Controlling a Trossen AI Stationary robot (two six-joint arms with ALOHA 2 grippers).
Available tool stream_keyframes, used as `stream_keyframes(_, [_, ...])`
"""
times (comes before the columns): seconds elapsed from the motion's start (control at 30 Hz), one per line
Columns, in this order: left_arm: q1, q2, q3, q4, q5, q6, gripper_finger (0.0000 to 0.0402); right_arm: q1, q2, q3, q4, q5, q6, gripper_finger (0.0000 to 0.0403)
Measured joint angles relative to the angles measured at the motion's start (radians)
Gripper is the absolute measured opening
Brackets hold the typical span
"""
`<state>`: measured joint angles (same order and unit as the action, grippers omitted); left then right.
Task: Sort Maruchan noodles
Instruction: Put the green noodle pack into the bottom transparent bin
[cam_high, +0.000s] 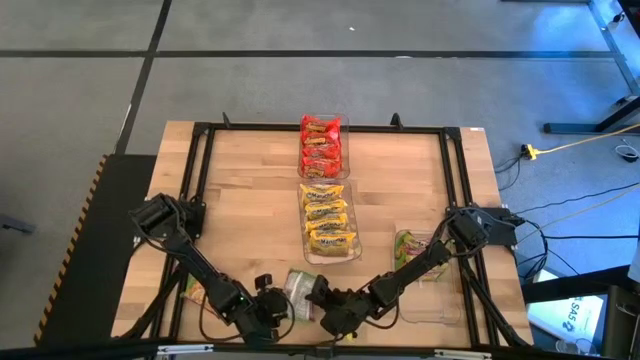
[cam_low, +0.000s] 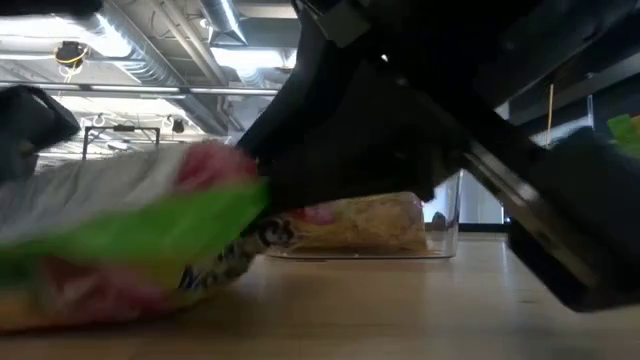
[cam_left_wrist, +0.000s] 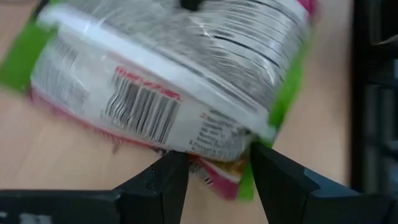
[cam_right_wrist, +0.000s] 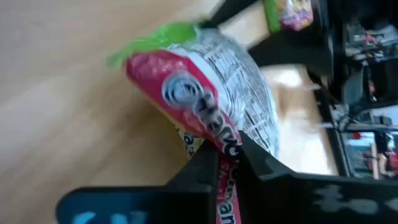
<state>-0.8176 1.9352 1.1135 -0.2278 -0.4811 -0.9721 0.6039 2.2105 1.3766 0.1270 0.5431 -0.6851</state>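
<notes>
A green-and-pink Maruchan packet (cam_high: 298, 287), printed white back showing, sits near the table's near edge between my two grippers. My right gripper (cam_high: 322, 296) is shut on it from its right. My left gripper (cam_high: 268, 305) is open at its left; in the left wrist view the fingers (cam_left_wrist: 168, 180) stand on either side of a corner of the packet (cam_left_wrist: 217, 168). Red packets (cam_high: 320, 145) and yellow packets (cam_high: 328, 220) lie in clear bins along the table's middle. One green packet (cam_high: 408, 248) lies in a clear bin (cam_high: 445, 312) on the right. My right gripper (cam_right_wrist: 227, 155) pinches the packet's crimped end edge (cam_right_wrist: 219, 144) between its two fingers, slanting down from the table's right. The packet (cam_right_wrist: 211, 81) stretches away beyond the fingertips, tilted. I cannot tell whether my left gripper (cam_left_wrist: 214, 163) touches the packet.
Another green packet (cam_high: 190, 288) lies by the left arm near the table's left edge. A black frame (cam_high: 200, 130) runs around the tabletop. Bare wood shows left of the middle bins. In the low view the right arm (cam_low: 450, 120) fills most of the picture.
</notes>
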Motion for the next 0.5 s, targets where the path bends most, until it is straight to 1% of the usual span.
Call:
stream_keyframes(0.2, [-0.031,-0.057,0.000,-0.010,-0.007,-0.022,0.0165,-0.001,-0.003,0.001,0.038,0.004,0.041,0.0006])
stream_keyframes(0.3, [-0.045,-0.088,0.000,-0.030,-0.015,-0.056,0.0165,-0.002,-0.003,0.019,0.026,0.003,0.082,0.0004])
stream_keyframes(0.43, [-0.068,-0.126,0.001,-0.050,-0.025,-0.107,0.0165,-0.002,-0.021,0.050,-0.009,-0.013,0.204,0.0002])
stream_keyframes(0.5, [-0.083,-0.145,0.001,-0.067,-0.031,-0.145,0.0165,-0.002,-0.045,0.070,-0.080,-0.019,0.295,0.0000])
